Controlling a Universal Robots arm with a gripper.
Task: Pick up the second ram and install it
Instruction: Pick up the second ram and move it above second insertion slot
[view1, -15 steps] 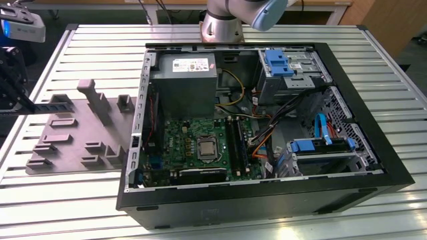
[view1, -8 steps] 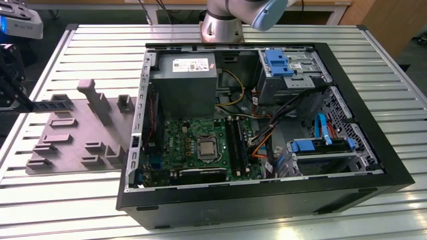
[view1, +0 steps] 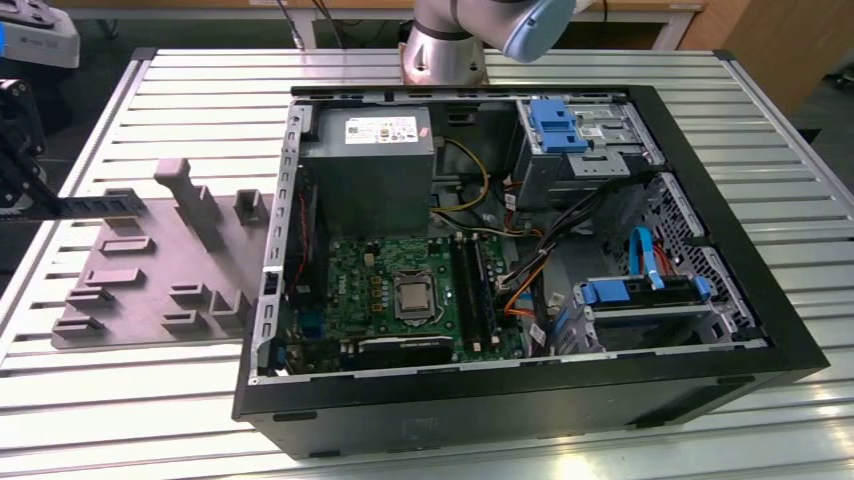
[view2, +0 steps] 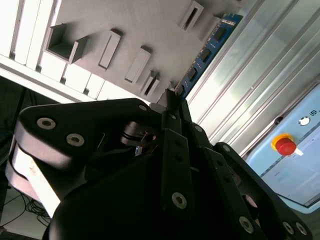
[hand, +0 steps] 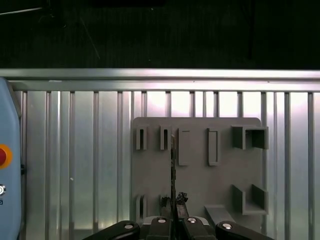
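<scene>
Second wrist view, fingers (view2: 172, 112) pinching second ram (view2: 205, 54) (blue strip) over grey slotted tray (view2: 150, 25)

On the exterior view's left of the computer case (view1: 467, 425), a tall post (view1: 180, 185) of the grey tray (view1: 134, 315) stands between the case and the gripper (hand: 173, 200) holding the second ram (view1: 104, 204). Inside the case, the memory slots (view1: 470, 290) lie open from above, with cables (view1: 534, 265) crowding just beside them.

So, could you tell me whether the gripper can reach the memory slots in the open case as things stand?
Probably yes: the case is open on top and the slots look uncovered, though orange cables run close by. The fingers grip the memory stick.
</scene>
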